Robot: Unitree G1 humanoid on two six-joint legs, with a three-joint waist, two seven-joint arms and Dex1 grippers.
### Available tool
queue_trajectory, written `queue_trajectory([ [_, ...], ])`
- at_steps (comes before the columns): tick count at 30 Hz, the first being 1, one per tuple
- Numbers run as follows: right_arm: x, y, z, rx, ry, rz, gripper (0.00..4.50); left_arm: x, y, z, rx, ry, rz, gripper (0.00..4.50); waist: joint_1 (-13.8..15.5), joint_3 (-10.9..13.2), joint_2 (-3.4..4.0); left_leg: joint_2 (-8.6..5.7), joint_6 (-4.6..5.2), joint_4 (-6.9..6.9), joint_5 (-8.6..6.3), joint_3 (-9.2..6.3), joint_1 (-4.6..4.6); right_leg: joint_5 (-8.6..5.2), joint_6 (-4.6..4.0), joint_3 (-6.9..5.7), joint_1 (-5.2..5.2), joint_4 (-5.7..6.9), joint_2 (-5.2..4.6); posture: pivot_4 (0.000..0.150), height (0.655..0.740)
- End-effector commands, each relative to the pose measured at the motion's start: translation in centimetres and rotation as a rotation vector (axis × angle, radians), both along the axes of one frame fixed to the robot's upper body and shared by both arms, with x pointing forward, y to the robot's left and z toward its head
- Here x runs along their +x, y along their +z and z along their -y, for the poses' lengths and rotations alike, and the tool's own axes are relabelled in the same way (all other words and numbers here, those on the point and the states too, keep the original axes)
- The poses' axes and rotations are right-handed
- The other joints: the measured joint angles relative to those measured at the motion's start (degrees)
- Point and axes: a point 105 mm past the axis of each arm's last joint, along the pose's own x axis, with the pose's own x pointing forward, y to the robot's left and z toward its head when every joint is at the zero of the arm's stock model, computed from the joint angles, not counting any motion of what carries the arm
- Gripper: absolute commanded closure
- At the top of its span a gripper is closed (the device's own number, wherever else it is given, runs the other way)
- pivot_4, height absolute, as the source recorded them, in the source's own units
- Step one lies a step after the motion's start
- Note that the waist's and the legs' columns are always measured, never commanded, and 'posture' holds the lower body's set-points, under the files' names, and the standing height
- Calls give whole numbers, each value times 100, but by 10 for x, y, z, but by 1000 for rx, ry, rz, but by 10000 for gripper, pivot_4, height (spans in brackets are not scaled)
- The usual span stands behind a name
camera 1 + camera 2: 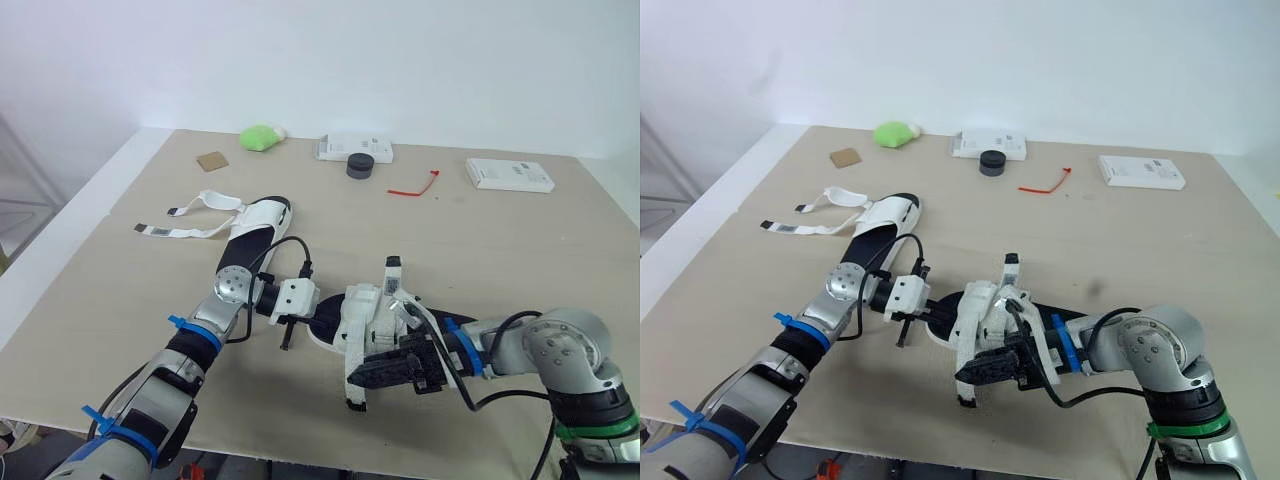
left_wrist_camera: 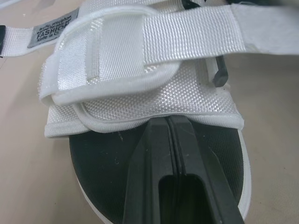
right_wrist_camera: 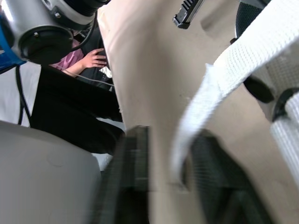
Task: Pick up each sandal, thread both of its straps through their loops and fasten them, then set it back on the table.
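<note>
One white sandal with a black footbed [image 1: 258, 228] lies at the left, its two straps [image 1: 185, 231] spread loose on the table [image 1: 150, 300]. The second sandal [image 1: 368, 318] lies near the front middle, between my grippers. My left gripper [image 2: 169, 122] is shut, its tips resting on this sandal's black footbed [image 2: 103, 158] just below the folded white strap [image 2: 140, 42]. My right gripper [image 3: 168, 177] is open, and a loose white strap [image 3: 196, 116] hangs between its fingers [image 3: 135, 163]. From the head, the right gripper [image 1: 395, 365] is at the sandal's near side, with the strap end [image 1: 355, 395] dangling below it.
Along the far edge lie a green lump [image 1: 262, 136], a brown card [image 1: 212, 160], a white box [image 1: 355, 148] with a black round cap [image 1: 360, 165], a red tie [image 1: 415, 185] and another white box [image 1: 510, 175]. A person's hand [image 3: 93, 58] shows beyond the table edge.
</note>
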Motion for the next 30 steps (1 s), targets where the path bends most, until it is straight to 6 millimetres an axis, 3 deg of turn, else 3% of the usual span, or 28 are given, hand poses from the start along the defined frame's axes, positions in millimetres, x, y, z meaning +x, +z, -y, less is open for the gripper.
queue_trajectory([
  [1,-2,5,-4,-3,19,37,44725,-26,-74,-27,279,16,-215,45000,0,0,-2,1,0,0,0,0,0,0,0,1,0,0,0,1500,7400],
  [8,-9,23,0,47,62,61,44725,-26,-75,-26,279,17,-217,45000,0,0,-2,2,0,0,0,-3,-2,0,-1,2,-3,0,-1,1500,7400],
  [10,-7,45,1,118,89,98,44725,-26,-75,-26,280,17,-216,45000,0,1,-2,1,0,0,0,-3,-3,-1,-1,3,-4,0,-2,1500,7400],
  [12,1,62,2,153,87,138,44725,-26,-75,-26,280,17,-216,45000,-1,1,3,1,0,0,0,-3,-4,1,0,12,-8,0,-2,1500,7400],
  [19,47,89,5,110,-12,143,44725,-25,-74,-24,279,13,-214,45000,5,1,15,0,2,-6,0,0,-6,5,-14,17,-17,0,-11,1500,7400],
  [30,68,69,9,-43,-69,25,44725,-25,-74,-21,267,23,-216,45000,17,-1,4,-10,8,-4,-1,2,-27,12,-28,18,-33,-1,-25,1500,7400],
])
